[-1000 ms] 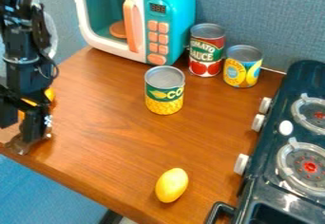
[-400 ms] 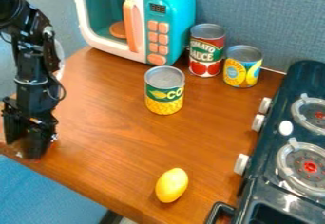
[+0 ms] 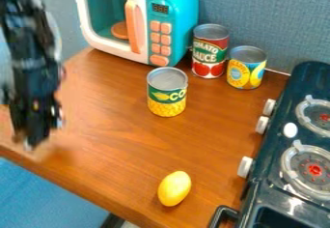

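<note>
The black gripper (image 3: 31, 144) hangs over the wooden counter's (image 3: 119, 145) left side, blurred; I cannot tell whether it is wide or narrow. The corn can (image 3: 167, 96) stands upright, well apart from it.

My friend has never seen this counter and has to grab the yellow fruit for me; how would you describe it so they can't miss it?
Find the dark toy stove on the right. Just left of its front corner, near the counter's front edge, lies a small, smooth yellow oval. Unlike the cans, it is plain, with no label.
</note>
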